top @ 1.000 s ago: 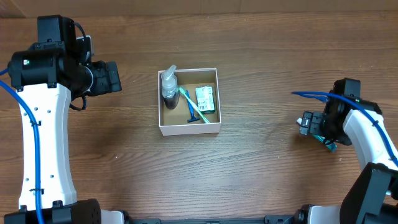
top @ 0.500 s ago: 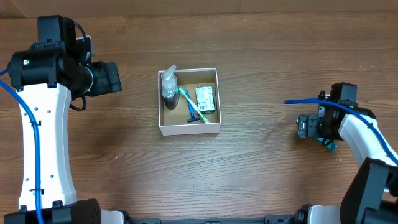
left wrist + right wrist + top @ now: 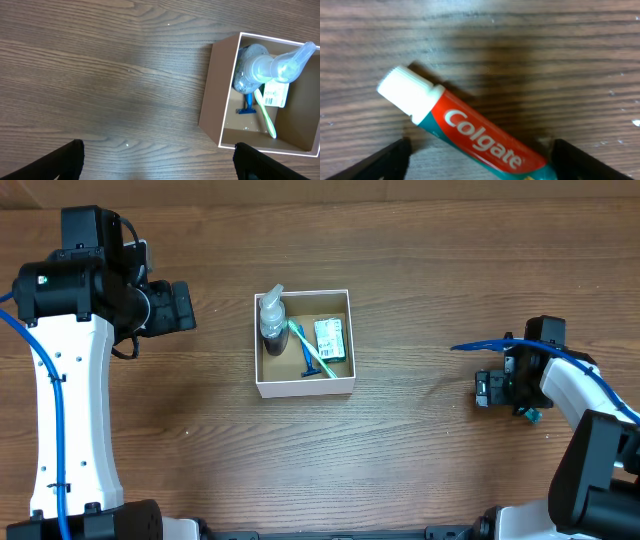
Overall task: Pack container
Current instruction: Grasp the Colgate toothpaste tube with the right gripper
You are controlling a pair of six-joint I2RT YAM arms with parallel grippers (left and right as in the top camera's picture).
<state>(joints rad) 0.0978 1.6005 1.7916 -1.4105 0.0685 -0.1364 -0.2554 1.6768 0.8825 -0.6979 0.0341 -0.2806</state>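
There are two tools. The left tool (image 3: 176, 305) hangs over the bench (image 3: 400, 470) off to the left of the container (image 3: 304, 391), well apart from it. Its two fingers are wide apart and hold nothing. The right tool (image 3: 490, 387) is far off to the right of the container, low over the bench. Its two fingers are wide apart too. One tube of toothpaste (image 3: 470, 132) lies flat on the wood between them. The fingers do not squeeze it. The tube is red and green with a white cap, and the cap end points away from the right tool.

The bench is brown wood. There is one container, near the middle of the bench. It is a small square box, white outside and brown inside, with no lid.

Four things lie inside the container. One clear spray bottle (image 3: 272, 320) is on its left side. One green toothbrush (image 3: 310, 348) lies slanted across the middle. One small green and white packet (image 3: 329, 338) is on its right side. One blue razor (image 3: 308, 368) lies near the front wall.
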